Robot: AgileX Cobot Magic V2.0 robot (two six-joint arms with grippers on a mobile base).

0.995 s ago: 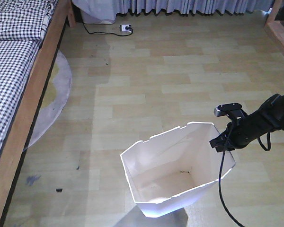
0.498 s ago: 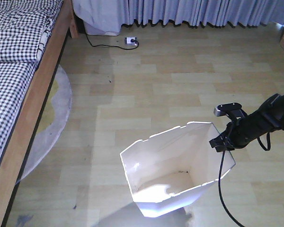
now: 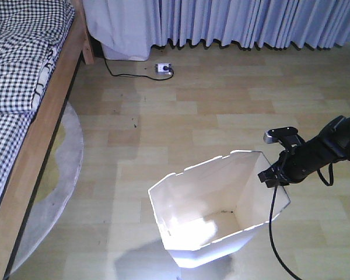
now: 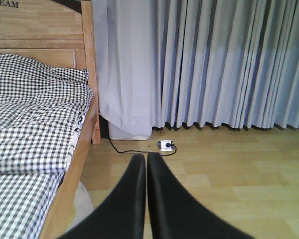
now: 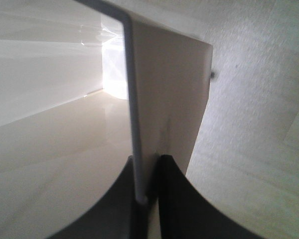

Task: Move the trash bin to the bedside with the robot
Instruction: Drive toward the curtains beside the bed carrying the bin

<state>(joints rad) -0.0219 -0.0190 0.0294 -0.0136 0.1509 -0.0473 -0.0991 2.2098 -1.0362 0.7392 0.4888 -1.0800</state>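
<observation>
- Right now the right gripper (image 3: 272, 177) is pinched shut on the right rim of the trash bin (image 3: 204, 204). The right wrist view shows one finger inside the thin wall and one outside.
- The bin hangs tilted above the wooden floor (image 3: 221, 116), toward its near edge. It is well apart from the bed (image 3: 17, 70), which runs along the floor's left edge.
- A single pinch on such a thin wall looks fragile. If the bin is carried sideways, the plastic may flex and slide out of the jaws. The bin may also tilt further.
- A round rug (image 3: 64, 175) lies against the bed frame, between the bin and the bedside. The bin's base could land on the rug's edge and lean over.
- A black cable (image 3: 272, 233) hangs from the right arm across the bin's right corner. It could snag the rim or get trapped under the base as the robot sets the bin down.
- The left gripper (image 4: 146, 169) has its fingers closed together on nothing and points toward the curtain (image 4: 214, 64). It gives the bin no support, so nothing would stop a tip.
</observation>
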